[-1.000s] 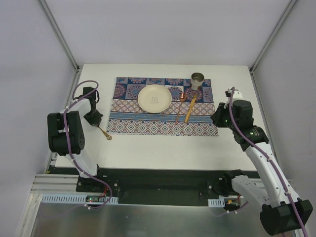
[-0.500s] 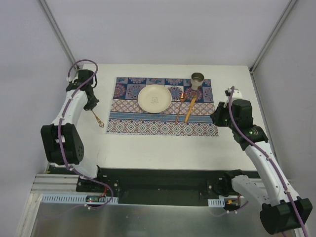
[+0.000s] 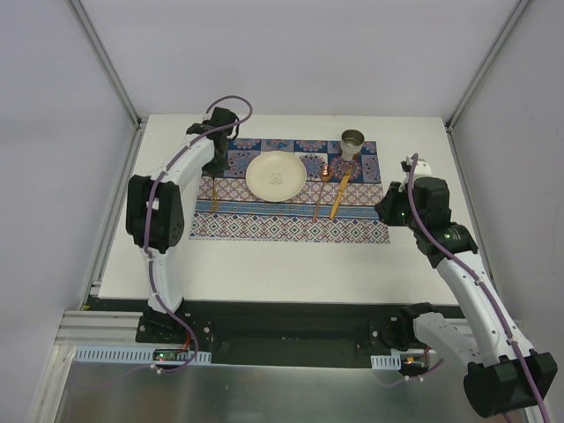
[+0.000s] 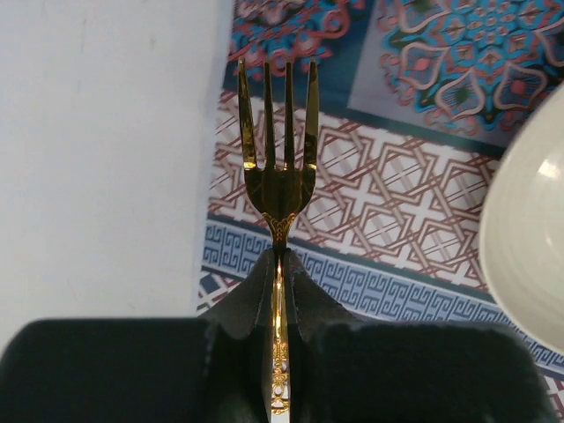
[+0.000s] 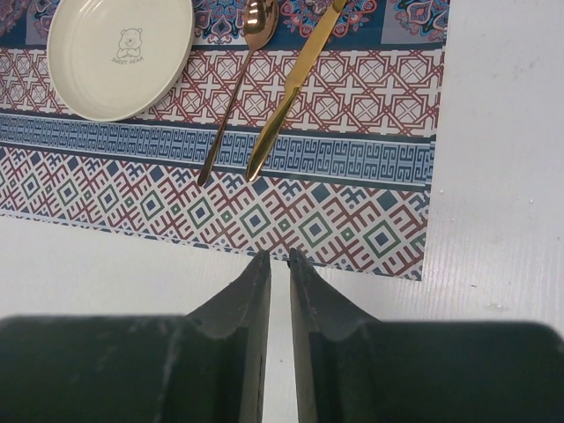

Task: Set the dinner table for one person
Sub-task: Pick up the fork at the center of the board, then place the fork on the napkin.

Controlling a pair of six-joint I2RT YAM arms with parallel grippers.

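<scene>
White dinner table (image 3: 291,264) carries patterned placemat (image 3: 264,225) flat toward far edge

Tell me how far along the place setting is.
Done: the round cream plate, copper spoon, gold knife and metal cup sit on the blue-and-red patterned placemat. In hand: the left end effector grips a gold fork over the mat's left side, beside the plate. Left: lay the fork down and release.
</scene>
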